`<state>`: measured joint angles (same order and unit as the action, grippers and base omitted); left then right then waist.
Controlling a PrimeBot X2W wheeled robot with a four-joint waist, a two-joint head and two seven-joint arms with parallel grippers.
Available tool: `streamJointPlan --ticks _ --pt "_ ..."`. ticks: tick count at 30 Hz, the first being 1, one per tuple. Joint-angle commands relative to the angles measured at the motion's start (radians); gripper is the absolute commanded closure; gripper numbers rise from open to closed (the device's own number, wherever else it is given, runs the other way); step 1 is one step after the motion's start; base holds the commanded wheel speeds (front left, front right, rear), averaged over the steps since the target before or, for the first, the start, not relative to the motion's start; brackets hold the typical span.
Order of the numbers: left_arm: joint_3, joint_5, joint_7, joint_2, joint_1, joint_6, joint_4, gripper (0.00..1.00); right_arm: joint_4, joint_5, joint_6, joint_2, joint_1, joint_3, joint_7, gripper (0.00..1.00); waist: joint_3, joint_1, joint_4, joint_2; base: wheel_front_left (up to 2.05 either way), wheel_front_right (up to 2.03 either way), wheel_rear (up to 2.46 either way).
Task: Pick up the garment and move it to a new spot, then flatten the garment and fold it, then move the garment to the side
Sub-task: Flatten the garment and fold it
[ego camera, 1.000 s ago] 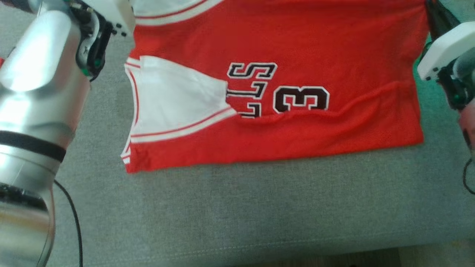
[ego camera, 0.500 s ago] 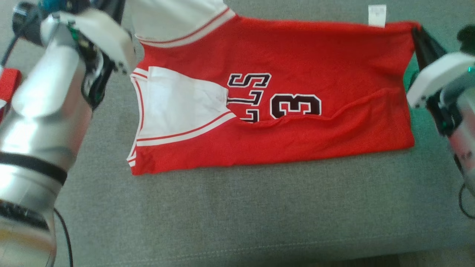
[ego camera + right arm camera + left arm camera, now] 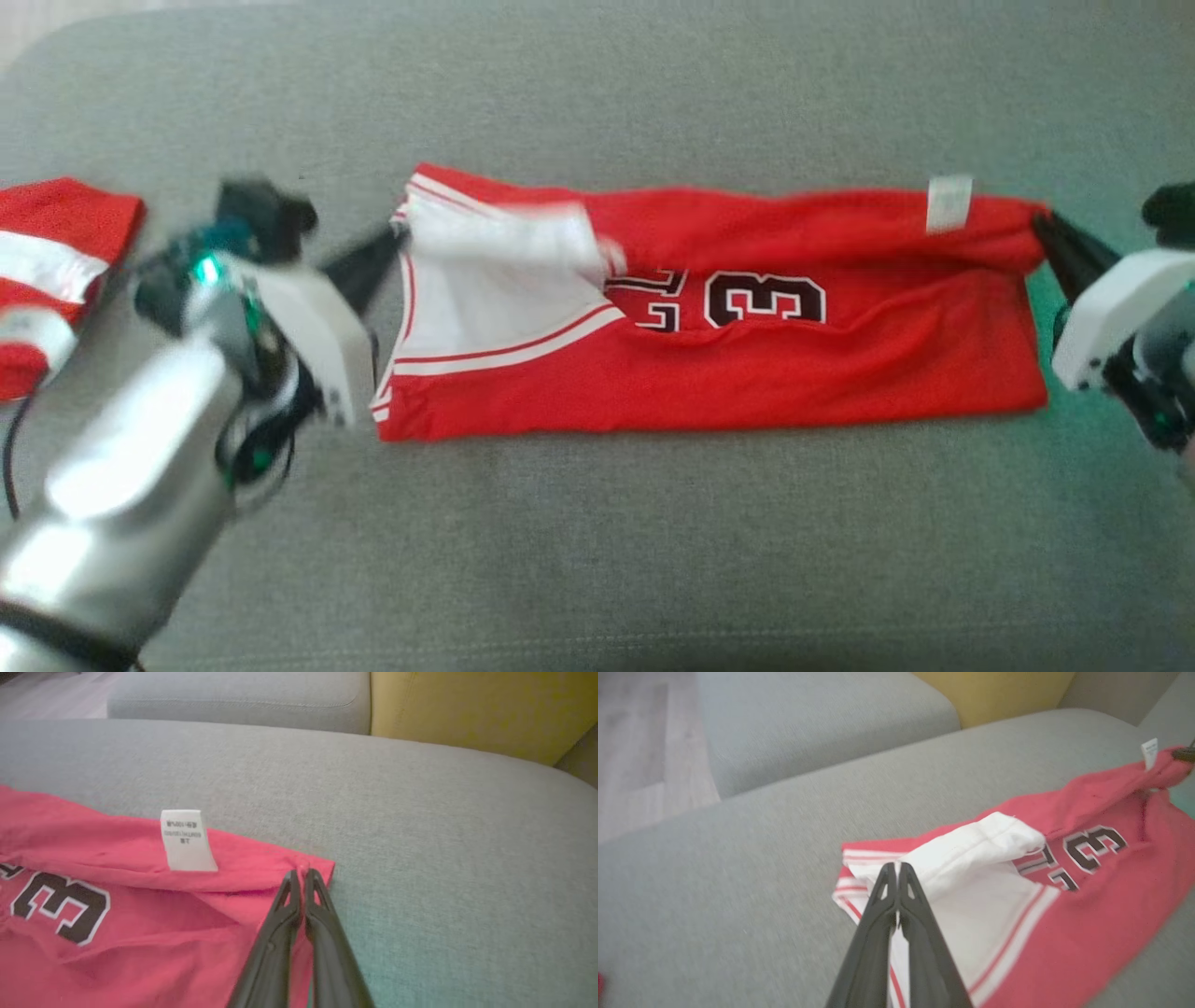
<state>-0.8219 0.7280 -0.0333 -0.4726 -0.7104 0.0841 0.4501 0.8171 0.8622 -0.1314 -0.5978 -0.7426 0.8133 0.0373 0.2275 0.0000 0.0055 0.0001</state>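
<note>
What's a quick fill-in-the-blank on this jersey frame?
1. The jersey lies on a ____ sofa seat.
2. Its visible number is ____.
3. The left pincer is shut on the jersey's ____ panel.
4. The far cushion beyond the right pincer is ____.
Missing: grey, 3, white, yellow.

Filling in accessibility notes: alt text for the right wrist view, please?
The right hand is shut on the corner of a red jersey lying on a gray sofa cushion. A white label lies on the jersey's edge, near a black number 3; a yellow cushion stands behind.
</note>
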Motion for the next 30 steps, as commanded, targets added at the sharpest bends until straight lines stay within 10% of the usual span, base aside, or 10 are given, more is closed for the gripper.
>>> streamJointPlan --ticks 1,8,23,25,29,30 --pt "0.044 0.028 -0.052 -0.088 0.01 -0.017 -0.107 1.0 -0.043 0.018 0.001 -0.055 0.032 0.025 -0.022 1.0 -0.019 0.0 0.016 -0.0001 0.0 0.0 0.0" --pt "0.038 0.078 -0.168 -0.196 0.14 -0.085 -0.356 1.0 -0.136 0.084 0.001 -0.136 0.078 0.083 -0.122 1.0 -0.044 0.0 0.024 -0.0001 0.0 0.0 0.0" --pt "-0.015 0.018 -0.193 -0.229 0.181 -0.12 -0.4 1.0 -0.232 0.143 0.001 -0.203 0.105 0.121 -0.263 1.0 -0.046 0.0 -0.005 -0.0001 0.0 0.0 0.0" --pt "-0.023 0.025 -0.204 -0.225 0.185 -0.115 -0.392 1.0 -0.227 0.151 0.001 -0.195 0.109 0.116 -0.267 0.0 -0.046 0.0 -0.008 -0.0001 0.0 0.0 0.0" --pt "-0.023 0.059 -0.235 -0.233 0.2 -0.115 -0.389 0.0 -0.222 0.174 0.001 -0.18 0.117 0.108 -0.299 0.0 -0.048 0.0 -0.016 -0.0001 0.0 0.0 0.0" --pt "-0.016 0.064 -0.23 -0.236 0.203 -0.121 -0.392 0.0 -0.221 0.176 0.001 -0.181 0.118 0.103 -0.3 0.0 -0.051 0.0 -0.017 -0.0001 0.0 0.0 0.0"
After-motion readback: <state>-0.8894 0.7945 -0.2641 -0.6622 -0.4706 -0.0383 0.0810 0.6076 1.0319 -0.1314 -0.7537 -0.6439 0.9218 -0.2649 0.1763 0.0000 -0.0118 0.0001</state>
